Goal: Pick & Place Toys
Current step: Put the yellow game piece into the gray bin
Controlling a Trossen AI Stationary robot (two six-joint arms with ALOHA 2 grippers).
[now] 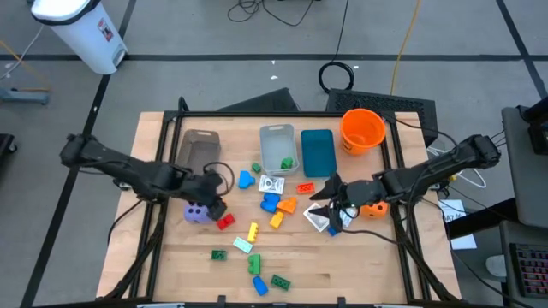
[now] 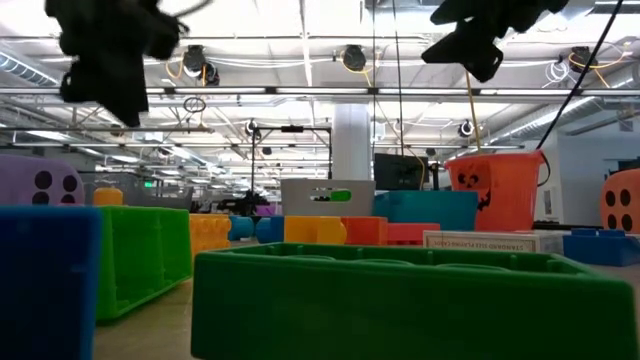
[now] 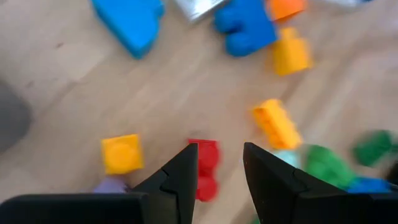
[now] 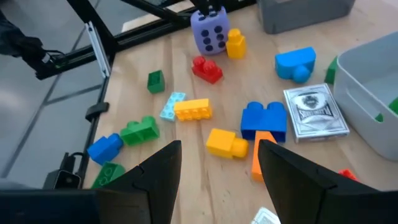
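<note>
Left gripper [image 3: 217, 171] is held partly open and empty at lower centre, above the red brick [image 3: 206, 167].

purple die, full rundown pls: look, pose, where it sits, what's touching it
The purple die is a chunky plastic-looking cube with rounded edges, lavender with dark pips; the right wrist view shows a six face. It sits upright on the wooden table, on the left side, partly under the left gripper, which is empty with fingers slightly apart. A small yellow brick stands right beside it, seemingly touching; a red brick lies close by, apart.
</note>
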